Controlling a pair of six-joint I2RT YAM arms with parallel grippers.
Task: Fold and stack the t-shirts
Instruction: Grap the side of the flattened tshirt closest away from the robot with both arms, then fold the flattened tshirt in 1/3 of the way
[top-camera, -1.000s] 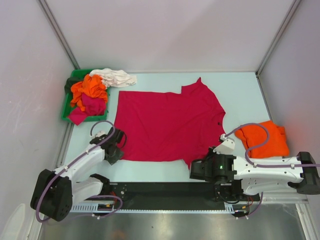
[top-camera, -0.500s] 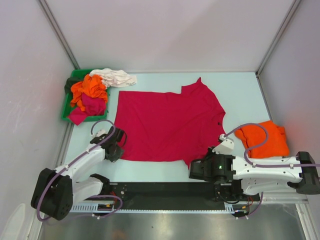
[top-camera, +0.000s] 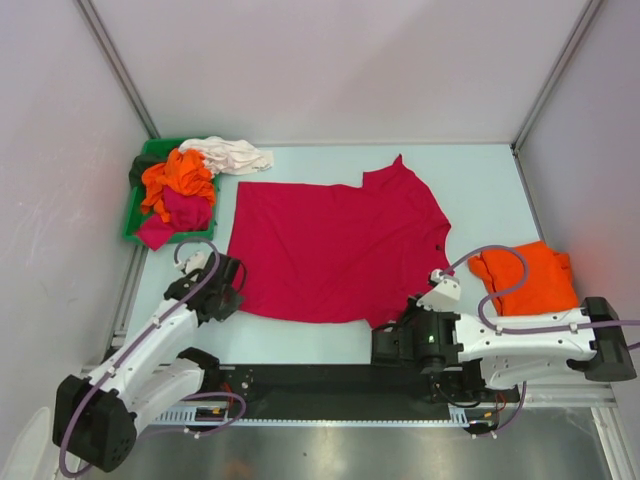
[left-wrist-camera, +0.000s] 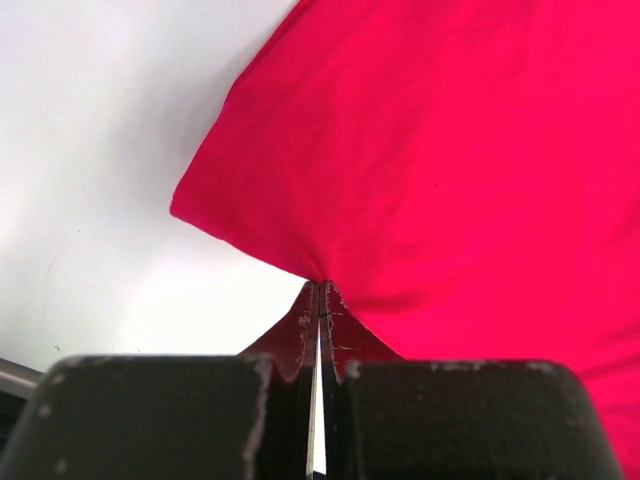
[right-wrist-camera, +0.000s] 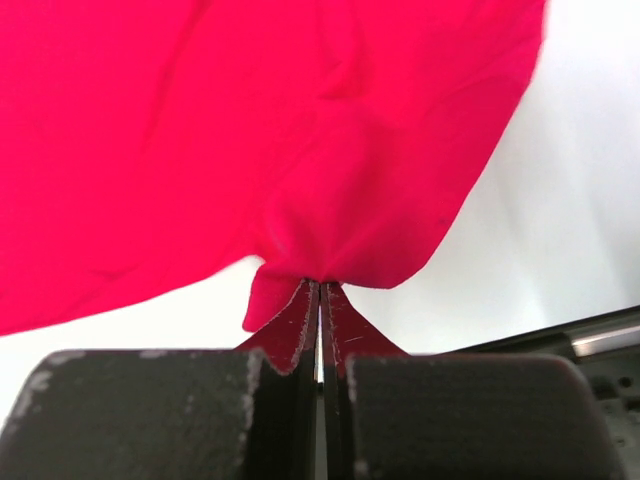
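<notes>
Crimson t-shirt (top-camera: 335, 250) lies flat, near corners pinched.

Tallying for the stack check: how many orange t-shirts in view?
2. A folded orange t-shirt lies at the table's right edge; a crumpled orange t-shirt lies on top in the green bin at far left. More may be buried there.

A plain crimson t-shirt (top-camera: 335, 245) is lying on a pale blue table (top-camera: 480, 190), with an orange t-shirt (top-camera: 550, 285) and green bin (top-camera: 131, 222)
</notes>
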